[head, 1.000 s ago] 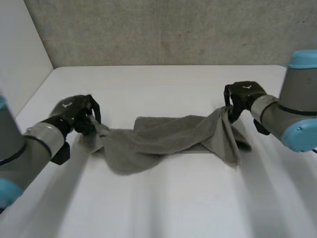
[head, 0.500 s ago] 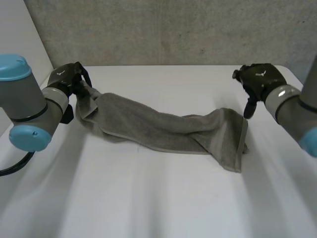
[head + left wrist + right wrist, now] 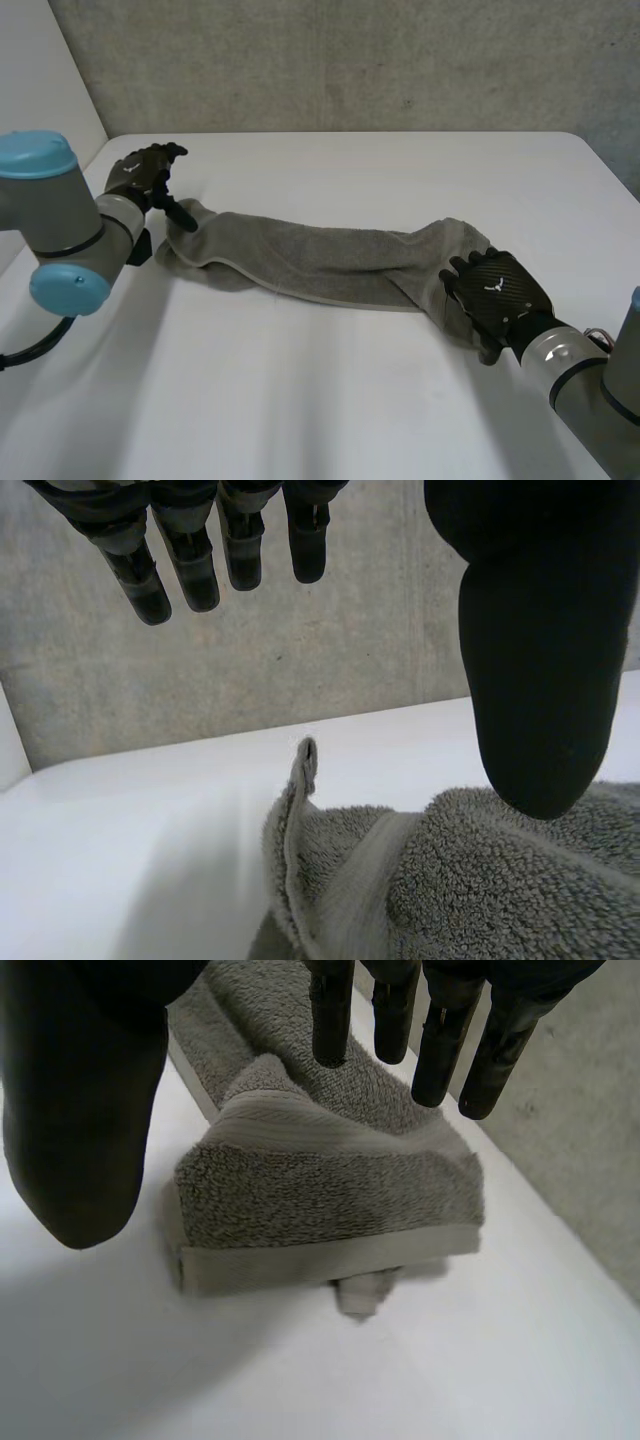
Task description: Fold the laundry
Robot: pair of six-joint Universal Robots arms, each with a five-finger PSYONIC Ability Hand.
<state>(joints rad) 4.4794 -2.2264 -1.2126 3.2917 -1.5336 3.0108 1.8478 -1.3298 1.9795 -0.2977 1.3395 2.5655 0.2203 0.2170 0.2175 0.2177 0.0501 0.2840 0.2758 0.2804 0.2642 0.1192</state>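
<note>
A grey towel (image 3: 320,262) lies bunched in a long strip across the white table (image 3: 330,400), running from the far left to the near right. My left hand (image 3: 145,178) is open just above the towel's left end, with the thumb (image 3: 530,630) close over the pile (image 3: 450,880) and the fingers straight and apart from it. My right hand (image 3: 497,293) hovers open over the towel's folded right end (image 3: 320,1190); its fingers (image 3: 440,1040) point straight over the hem and nothing is pinched.
A grey concrete wall (image 3: 350,60) runs along the table's far edge, and a white panel (image 3: 40,100) closes the far left corner. Bare table lies in front of the towel and behind its middle.
The left hand carried the towel's left end back and outward, then let it go. The right hand released its end earlier and has come down toward the near right end. The towel now lies stretched out.
</note>
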